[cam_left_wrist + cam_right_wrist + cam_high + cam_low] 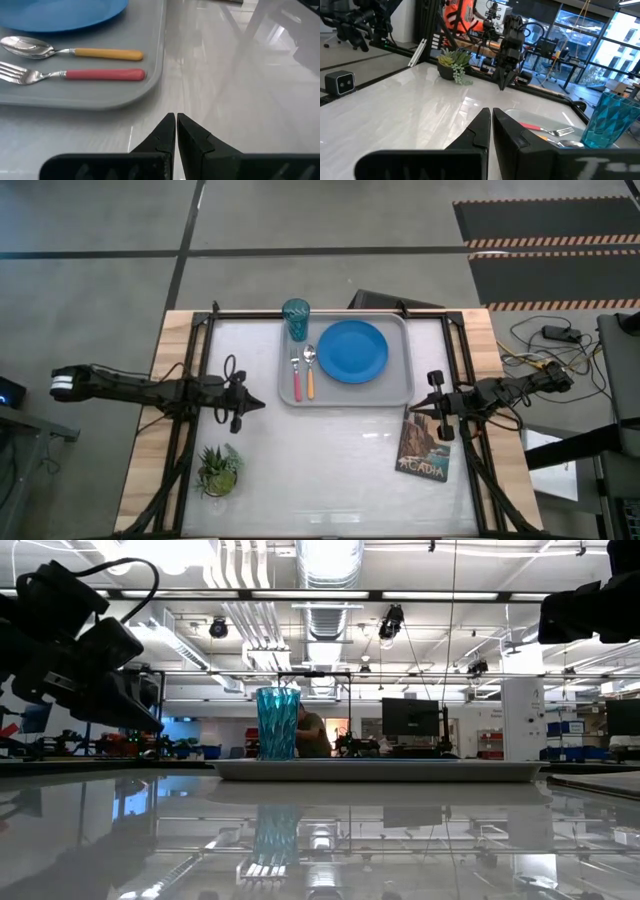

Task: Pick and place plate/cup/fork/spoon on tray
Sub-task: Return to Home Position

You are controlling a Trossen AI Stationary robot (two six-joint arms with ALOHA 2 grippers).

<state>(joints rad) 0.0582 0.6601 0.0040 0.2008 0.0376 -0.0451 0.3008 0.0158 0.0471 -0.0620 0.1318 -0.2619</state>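
The grey tray (400,392) lies at the table's far middle. On it rest the blue plate (352,350), the teal cup (296,319) upright at the far left corner, and the pink-handled fork (297,380) beside the orange-handled spoon (310,375), which also show in the left wrist view: fork (102,75), spoon (107,53). My left gripper (262,404) is shut and empty, left of the tray's near left corner. My right gripper (412,409) is shut and empty, at the tray's near right corner.
A small potted plant (219,470) stands near the table's near left. A dark picture book (424,448) lies at the near right, below my right gripper. Bare white table lies between them in front of the tray.
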